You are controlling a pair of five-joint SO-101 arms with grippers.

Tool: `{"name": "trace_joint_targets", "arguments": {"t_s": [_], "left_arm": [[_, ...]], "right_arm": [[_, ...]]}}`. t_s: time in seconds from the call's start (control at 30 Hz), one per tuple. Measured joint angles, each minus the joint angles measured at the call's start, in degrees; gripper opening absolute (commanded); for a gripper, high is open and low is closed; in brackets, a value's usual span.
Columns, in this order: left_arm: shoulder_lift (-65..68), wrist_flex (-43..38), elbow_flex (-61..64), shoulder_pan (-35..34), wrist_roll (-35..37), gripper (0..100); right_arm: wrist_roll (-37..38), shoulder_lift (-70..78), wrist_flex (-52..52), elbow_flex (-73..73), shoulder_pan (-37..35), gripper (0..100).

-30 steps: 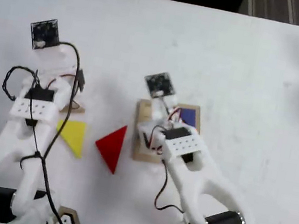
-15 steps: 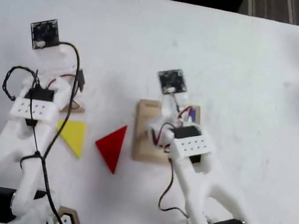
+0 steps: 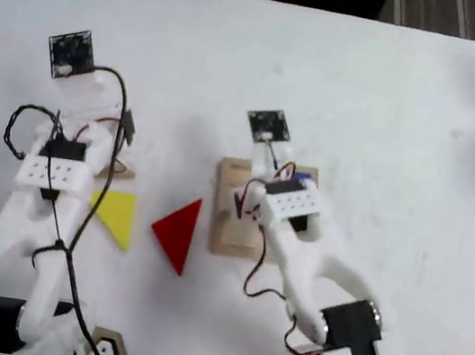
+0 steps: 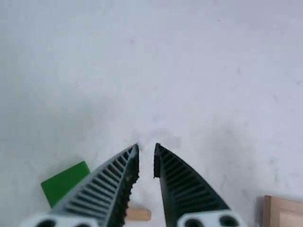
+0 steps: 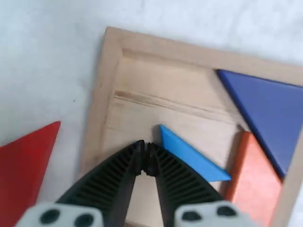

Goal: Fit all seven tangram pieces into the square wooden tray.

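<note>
We see the square wooden tray (image 5: 107,90) on the white desk (image 3: 387,102), under the right arm. Three pieces lie inside it. A dark blue triangle (image 5: 270,106) sits in one corner and an orange piece (image 5: 253,187) lies against its long edge. A light blue piece (image 5: 191,153) lies beside the orange one. The rest of the tray floor is bare wood.

The right gripper (image 5: 144,151) hangs low over that bare floor. Its fingers (image 5: 116,177) are closed tip to tip with nothing between them, and their tips are just beside the light blue piece's point.

Outside the tray, a red triangle (image 3: 177,231) lies flat on the desk near the tray's outer edge. It is between the tray and a yellow triangle (image 3: 117,215), which is partly under the left arm.

The left gripper (image 4: 146,152) points at bare desk, well apart from the tray. Its fingers (image 4: 111,189) are a narrow gap apart and hold nothing. A green piece (image 4: 64,183) lies flat just beside one finger. A small tan bit (image 4: 138,213) shows below the fingers, but we cannot tell what it is.
</note>
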Motion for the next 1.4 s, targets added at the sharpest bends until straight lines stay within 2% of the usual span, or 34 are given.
{"name": "trace_joint_targets", "arguments": {"t_s": [0.37, 0.93, 1.1, 1.27, 1.4], "left_arm": [[0.0, 0.0, 0.0, 0.0, 0.0, 7], [0.0, 0.0, 0.0, 0.0, 0.0, 7], [0.0, 0.0, 0.0, 0.0, 0.0, 7], [0.0, 0.0, 0.0, 0.0, 0.0, 7], [0.0, 0.0, 0.0, 0.0, 0.0, 7]], "right_arm": [[-0.09, 0.88, 0.79, -5.45, 8.62, 1.8], [-0.09, 0.88, 1.58, -6.51, 8.97, 1.8], [0.0, 0.88, -2.46, -6.95, 8.97, 1.8], [5.89, 4.31, -3.43, -7.03, 7.21, 1.8], [7.38, 8.97, -3.87, -8.79, 7.74, 1.8]]}}
